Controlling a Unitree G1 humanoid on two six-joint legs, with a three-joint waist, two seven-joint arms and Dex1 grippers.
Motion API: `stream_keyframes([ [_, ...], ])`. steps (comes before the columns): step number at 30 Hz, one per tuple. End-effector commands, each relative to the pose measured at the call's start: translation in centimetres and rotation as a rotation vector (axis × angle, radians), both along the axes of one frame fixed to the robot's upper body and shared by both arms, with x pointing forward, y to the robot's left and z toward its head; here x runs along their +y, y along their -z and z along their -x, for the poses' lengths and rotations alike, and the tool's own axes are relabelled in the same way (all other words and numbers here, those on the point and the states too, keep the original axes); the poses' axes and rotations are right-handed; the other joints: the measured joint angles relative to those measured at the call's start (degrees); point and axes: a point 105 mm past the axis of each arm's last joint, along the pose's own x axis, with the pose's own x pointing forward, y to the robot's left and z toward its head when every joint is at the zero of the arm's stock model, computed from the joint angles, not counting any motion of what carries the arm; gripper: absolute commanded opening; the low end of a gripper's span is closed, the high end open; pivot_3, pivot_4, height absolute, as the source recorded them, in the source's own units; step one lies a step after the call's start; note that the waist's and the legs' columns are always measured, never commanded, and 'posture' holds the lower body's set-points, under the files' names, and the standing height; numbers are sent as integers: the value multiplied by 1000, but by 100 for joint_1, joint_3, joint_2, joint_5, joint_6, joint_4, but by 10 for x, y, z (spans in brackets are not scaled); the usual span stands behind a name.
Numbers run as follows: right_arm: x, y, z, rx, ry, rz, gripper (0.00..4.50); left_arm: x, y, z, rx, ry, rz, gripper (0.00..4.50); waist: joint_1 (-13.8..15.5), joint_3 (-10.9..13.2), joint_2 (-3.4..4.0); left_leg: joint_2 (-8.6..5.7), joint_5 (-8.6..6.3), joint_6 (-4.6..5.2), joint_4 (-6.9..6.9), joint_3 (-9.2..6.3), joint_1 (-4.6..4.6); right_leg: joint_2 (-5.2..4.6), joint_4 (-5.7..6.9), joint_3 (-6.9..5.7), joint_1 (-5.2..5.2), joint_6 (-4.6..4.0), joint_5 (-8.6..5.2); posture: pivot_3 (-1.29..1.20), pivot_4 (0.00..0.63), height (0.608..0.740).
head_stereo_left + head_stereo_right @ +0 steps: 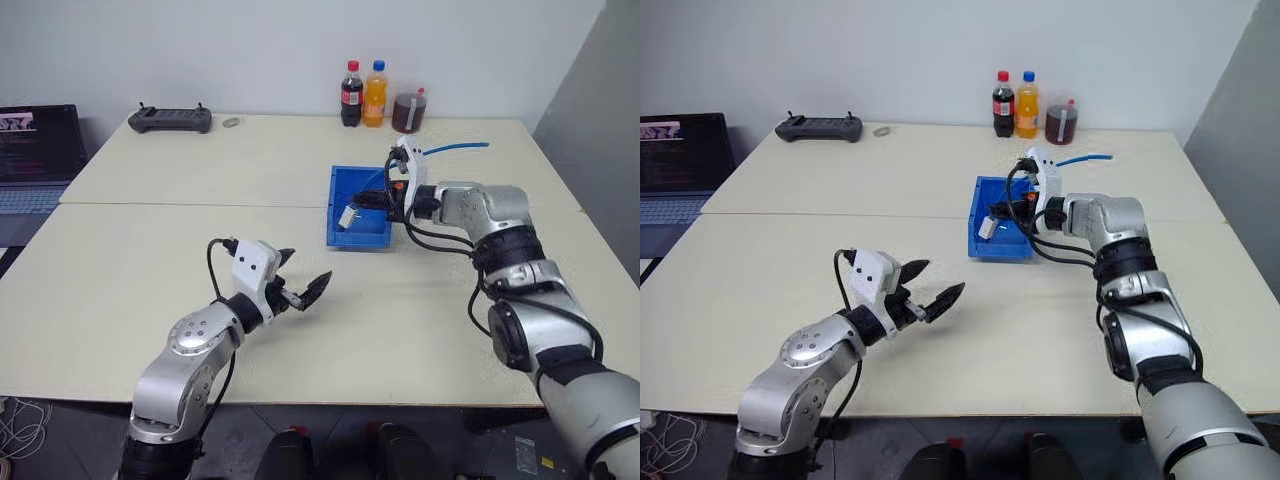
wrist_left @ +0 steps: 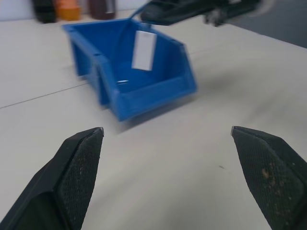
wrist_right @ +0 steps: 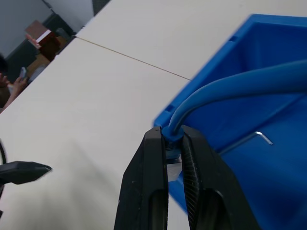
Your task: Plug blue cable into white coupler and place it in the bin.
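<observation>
From the left eye view I saw my left gripper (image 1: 303, 288) hovering above the near half of the table (image 1: 150, 270), its two black fingers spread wide with nothing between them. My right gripper (image 1: 372, 203) reached over the bin (image 1: 340, 190), which sat near the middle of the table, closer to the right edge than the left. The jaws were pinched on the blue cable (image 1: 455, 148), whose free length trailed back toward the far right corner. The white coupler (image 1: 345, 216) hung at the cable's plug end, over the bin's interior. Along the far edge stood a cola bottle (image 1: 352, 94), an orange soda bottle (image 1: 375, 94) and a cup of dark drink (image 1: 408, 112); a black controller (image 1: 170, 120) lay toward the far left corner, and a laptop (image 1: 35, 150) sat past the left edge.

In the left wrist view, both fingertips (image 2: 79, 163) stood far apart and empty, with the bin ahead and the coupler dangling above its hollow from the right gripper.

In the right wrist view, the fingers (image 3: 148, 187) were closed tight on the cable just behind its plug, above the bin's wall. I could not tell whether the coupler touched the bin floor.
</observation>
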Motion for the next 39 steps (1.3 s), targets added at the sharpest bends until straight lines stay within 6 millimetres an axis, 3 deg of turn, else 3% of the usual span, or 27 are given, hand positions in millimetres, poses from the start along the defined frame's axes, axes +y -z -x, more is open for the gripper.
stream_keyframes([
  [1,-5,-18,-12,-29,54,-19,144,-6,-13,3,-49,-29,20,4498,-2,1,2,-2,0,0,-2,1,1,0,0,2,0,0,0,0,150,740],
  [9,-4,-18,-17,-45,71,2,125,-9,-15,1,-57,-18,31,4500,0,1,2,-2,0,-2,-4,3,0,-2,-3,3,0,0,0,0,150,740],
  [11,-5,-17,-18,-49,73,12,828,-8,-15,1,-57,-15,30,4500,-1,2,3,-2,0,-2,-4,3,0,-2,-3,3,0,0,0,0,150,740],
  [13,-5,-16,-18,-45,73,7,1056,-10,-15,1,-55,-4,26,4500,0,2,3,-2,0,-2,-4,3,0,-2,-3,3,0,0,0,0,150,740],
  [26,-22,-31,-24,-88,143,9,4164,-23,-15,0,-37,71,29,4500,0,2,3,-2,0,-3,-4,3,-1,-2,-5,4,0,0,0,0,150,740],
  [30,-32,-42,-26,-124,170,20,4164,-24,-14,0,-36,73,30,4500,1,3,3,-2,0,-3,-5,3,-2,-2,-8,3,0,0,0,0,150,740],
  [34,-62,-52,-29,-184,235,66,4164,-22,-15,-1,-39,60,33,4500,3,5,5,-2,0,-3,-5,3,-3,-2,-11,3,0,0,0,0,150,740],
  [39,-90,-38,-16,-151,232,70,4164,-12,-10,-4,-16,-6,38,4500,21,4,3,-2,0,-3,-7,-1,-5,-2,-22,0,4,0,0,0,150,740],
])
